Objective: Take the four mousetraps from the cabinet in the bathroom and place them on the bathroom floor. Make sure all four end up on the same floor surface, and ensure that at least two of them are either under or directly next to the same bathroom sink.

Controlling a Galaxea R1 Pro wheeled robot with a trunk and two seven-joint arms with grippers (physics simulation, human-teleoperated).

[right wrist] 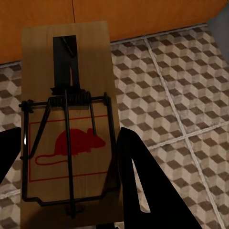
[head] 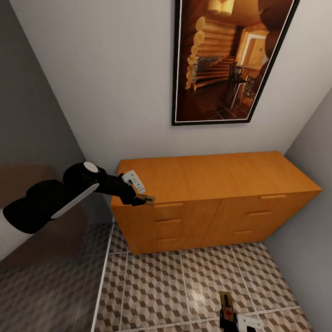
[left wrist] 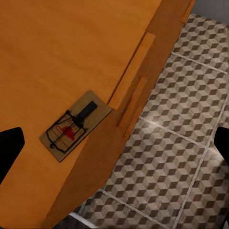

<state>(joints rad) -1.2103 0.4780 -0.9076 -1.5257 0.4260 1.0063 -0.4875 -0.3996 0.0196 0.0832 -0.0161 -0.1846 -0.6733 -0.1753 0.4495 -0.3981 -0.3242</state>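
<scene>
One mousetrap (left wrist: 76, 125) lies flat on the cabinet (head: 216, 175) top, at its front-left corner by the edge. My left gripper (head: 138, 196) hovers just over that mousetrap (head: 148, 199), open, with its fingers (left wrist: 9, 152) spread wide on either side. Low at the front right, my right gripper (head: 229, 319) is shut on another mousetrap (head: 225, 302), held above the bathroom floor (head: 161, 286). In the right wrist view this trap (right wrist: 67, 62), with a red mouse print, sits between the black fingers (right wrist: 138, 181). All the cabinet's drawers are shut.
A large framed picture (head: 230, 60) hangs on the white wall above the cabinet. Grey walls close in on both sides. A dark translucent shape (head: 41, 216) stands at the left beside the cabinet.
</scene>
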